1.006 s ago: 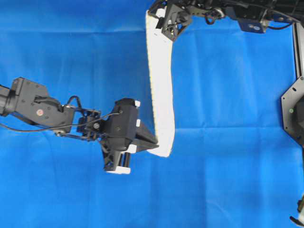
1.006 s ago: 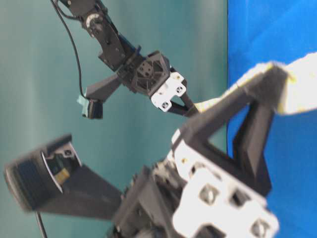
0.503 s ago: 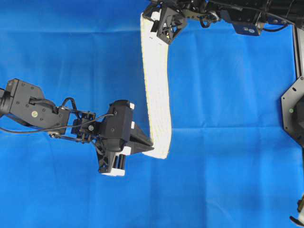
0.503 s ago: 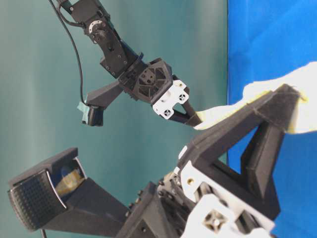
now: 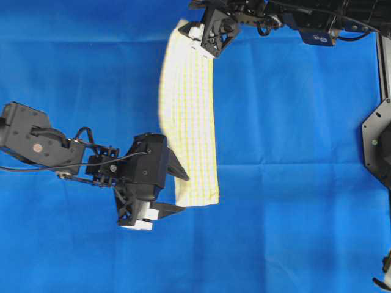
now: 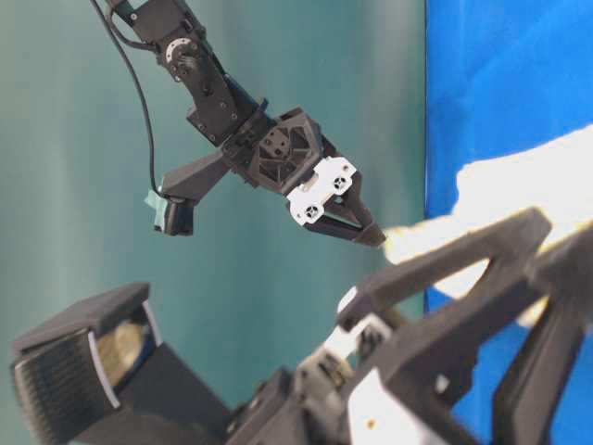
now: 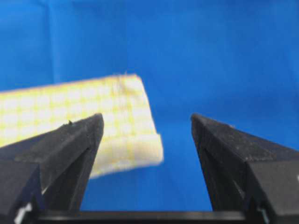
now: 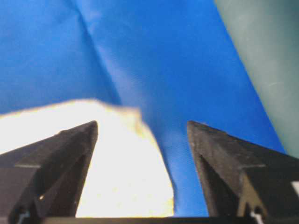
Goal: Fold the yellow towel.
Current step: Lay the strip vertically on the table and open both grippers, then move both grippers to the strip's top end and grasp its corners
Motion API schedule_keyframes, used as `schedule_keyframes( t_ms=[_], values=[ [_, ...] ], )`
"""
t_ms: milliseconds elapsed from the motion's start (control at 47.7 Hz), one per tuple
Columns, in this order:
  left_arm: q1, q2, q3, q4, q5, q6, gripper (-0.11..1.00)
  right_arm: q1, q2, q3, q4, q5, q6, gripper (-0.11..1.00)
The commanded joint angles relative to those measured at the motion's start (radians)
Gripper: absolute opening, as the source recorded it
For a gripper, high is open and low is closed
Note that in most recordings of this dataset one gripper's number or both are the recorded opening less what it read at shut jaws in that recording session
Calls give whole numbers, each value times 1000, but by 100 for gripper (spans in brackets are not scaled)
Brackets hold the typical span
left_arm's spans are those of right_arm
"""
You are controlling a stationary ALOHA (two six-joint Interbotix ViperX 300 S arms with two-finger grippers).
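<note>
The yellow towel (image 5: 189, 116) lies as a long narrow strip on the blue cloth (image 5: 293, 201) that covers the table, running from the top edge of the overhead view down toward the middle, its checked face up and its lower end squared off just beside the left hand (image 5: 174, 192). It reads as thin, light and limp: the strip bows slightly along its length, and in the left wrist view its near end (image 7: 126, 126) shows a soft doubled edge with a layer tucked under, so it looks already folded lengthwise at least once. Cloth like this should drape and slide easily over the blue cloth and will not hold a shape when lifted, so the sensible places to pinch are the corners of a short end, taking all layers together so the fold does not peel apart. The left hand has its jaws spread wide and holds nothing; one finger (image 7: 70, 144) overlaps the towel's end in its own camera, but whether it touches the cloth I cannot tell. The right hand (image 5: 204, 38) sits over the far end at the top, jaws likewise wide apart and empty, with the towel's corner (image 8: 117, 158) lying between and below its fingers.
</note>
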Motion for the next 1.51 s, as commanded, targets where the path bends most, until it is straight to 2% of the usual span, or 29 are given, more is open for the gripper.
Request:
schedule_keyframes(
  t_ms=[0,126,314,461,671,901,1257,1383,1488],
  values=[
    [-3,-66,-3,0,84,-3,68,2,-54,-5,-2,-3,2,75],
    [-2,-127,20,0,164,-15,64,2,-109,31,-3,-3,2,71],
    [26,-227,78,0,176,-18,64,3,-221,130,0,-14,6,72],
    [86,-319,143,0,121,-18,64,12,-311,233,3,-63,11,72],
    [196,-420,233,2,-3,-18,64,71,-440,382,12,-187,11,72],
    [236,-468,278,3,-43,-6,64,164,-549,485,21,-253,11,72],
    [281,-451,291,3,-64,-6,64,175,-532,474,32,-258,11,72],
    [327,-431,291,6,-89,-5,64,147,-494,454,32,-258,11,72],
    [394,-385,298,8,-147,-2,64,104,-442,423,35,-252,11,72]
  ],
)
